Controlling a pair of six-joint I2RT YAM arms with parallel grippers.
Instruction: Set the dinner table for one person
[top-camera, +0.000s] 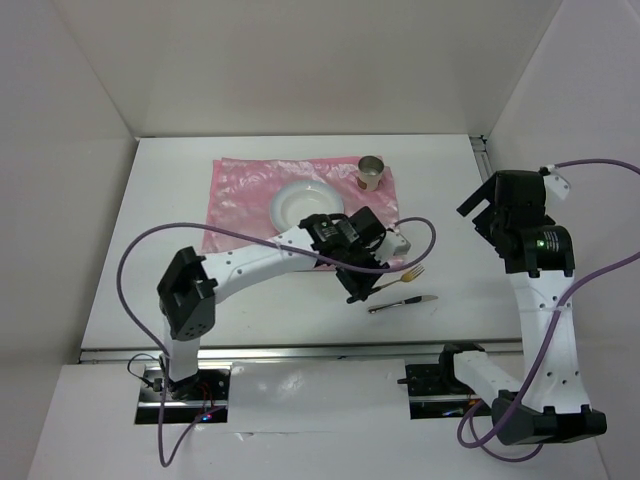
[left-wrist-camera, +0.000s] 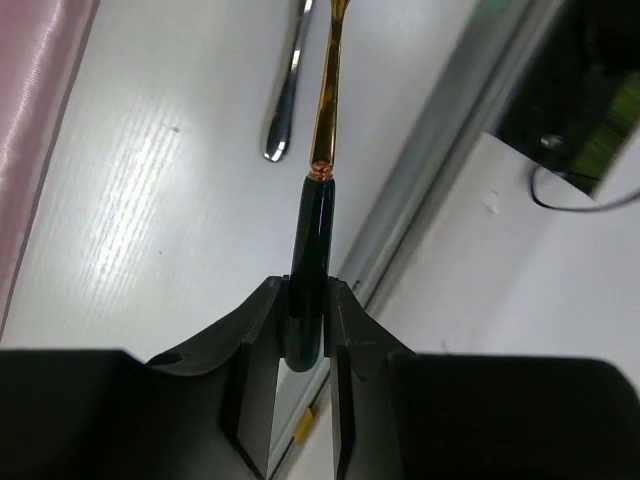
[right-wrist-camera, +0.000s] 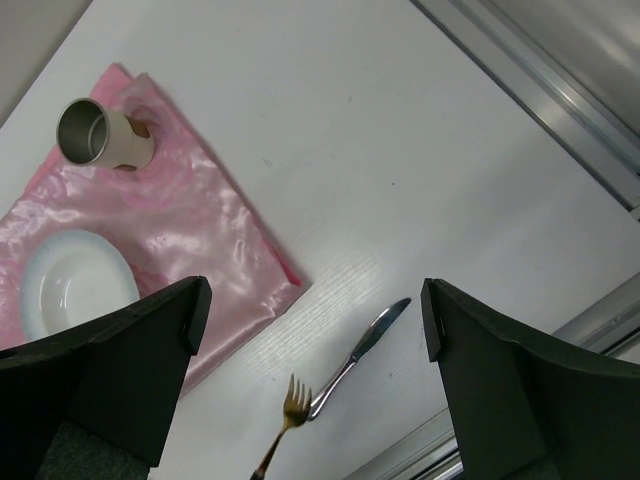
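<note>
Left wrist view: the left gripper (left-wrist-camera: 305, 290) is clenched on the dark handle of the gold fork (left-wrist-camera: 325, 130), with the knife (left-wrist-camera: 285, 100) just beside it at 11 o'clock. From above, the dinner table (top-camera: 150, 230) spreads under everything, and the fork is held above it at 4 o'clock from the plate (top-camera: 300, 205) on the pink cloth (top-camera: 235, 200). The right gripper (right-wrist-camera: 312, 305) hangs released, holding nothing. Step in hand, I judge: placing the fork — next, lift it clear of the knife, carry it beside the plate and let go.
</note>
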